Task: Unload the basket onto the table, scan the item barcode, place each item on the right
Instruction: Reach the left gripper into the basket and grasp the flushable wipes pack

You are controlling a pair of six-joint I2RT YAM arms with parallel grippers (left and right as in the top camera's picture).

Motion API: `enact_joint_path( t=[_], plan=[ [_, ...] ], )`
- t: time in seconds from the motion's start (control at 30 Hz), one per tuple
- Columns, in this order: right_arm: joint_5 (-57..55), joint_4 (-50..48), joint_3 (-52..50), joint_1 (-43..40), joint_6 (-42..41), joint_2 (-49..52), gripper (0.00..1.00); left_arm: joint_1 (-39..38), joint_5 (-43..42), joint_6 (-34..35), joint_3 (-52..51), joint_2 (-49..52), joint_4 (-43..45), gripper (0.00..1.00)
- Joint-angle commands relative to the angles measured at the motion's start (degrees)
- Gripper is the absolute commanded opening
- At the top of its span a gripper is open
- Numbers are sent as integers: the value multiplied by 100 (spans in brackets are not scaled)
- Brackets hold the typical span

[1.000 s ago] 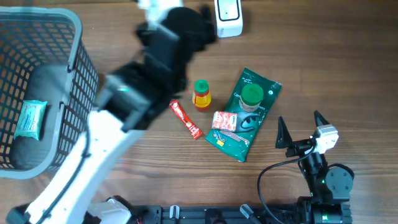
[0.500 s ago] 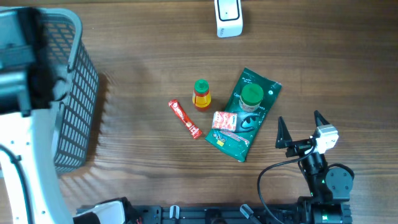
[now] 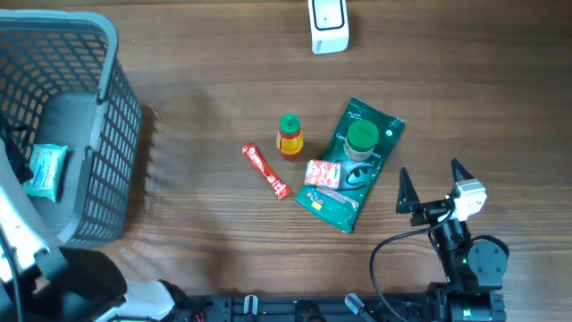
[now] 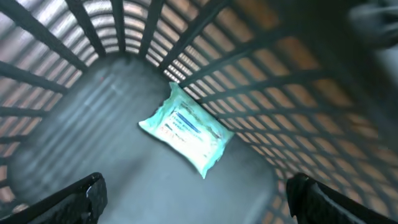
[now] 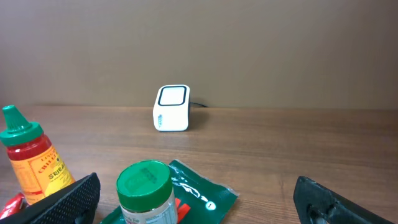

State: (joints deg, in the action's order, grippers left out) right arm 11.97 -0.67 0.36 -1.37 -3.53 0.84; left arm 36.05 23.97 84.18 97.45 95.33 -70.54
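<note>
My left claw (image 4: 196,199): apart, empty, over teal packet (image 4: 185,129) in basket (image 4: 93,124) | my right claw (image 3: 430,183): apart, empty

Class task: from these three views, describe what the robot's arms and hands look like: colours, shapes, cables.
The right arm is black with round joints, a white block at the wrist and a black cable looping beside it. The right hand has two black pointed fingers. The left arm shows a white link and a black section; the left hand shows two dark fingertips.

Red sauce bottle (image 5: 31,163) label, printed lettering partly readable
</note>
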Motion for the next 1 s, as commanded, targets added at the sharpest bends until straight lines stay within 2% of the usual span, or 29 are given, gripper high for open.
enact_joint_path(
  t=[0.0,0.13,0.27,0.47,0.77,0.8,0.87,0.93,0.97],
  plan=[
    [-35,-20,-7,24,55,-57,100,7,-179,376,-612,323,514,95],
    [-33,-20,-7,24,52,-57,100,7,-254,378,-1172,487,1209,94],
    [-35,-20,-7,24,52,-57,100,11,-275,376,-1773,586,1930,87],
    [-35,-20,-7,24,55,-57,100,11,-404,376,-2500,789,2881,86],
    [-35,-20,-7,24,55,-57,100,11,-402,372,-2712,1322,3624,86],
    [-33,-20,-7,24,52,-57,100,13,-402,372,-2712,1375,3679,84],
    [-35,-20,-7,24,55,-57,100,13,-404,372,-2712,1429,3694,73],
    [-35,-20,-7,24,55,-57,100,11,-402,365,-2712,1443,3628,50],
    [-33,-20,-7,24,52,-57,100,13,-404,367,-2710,1440,3569,45]
  ],
)
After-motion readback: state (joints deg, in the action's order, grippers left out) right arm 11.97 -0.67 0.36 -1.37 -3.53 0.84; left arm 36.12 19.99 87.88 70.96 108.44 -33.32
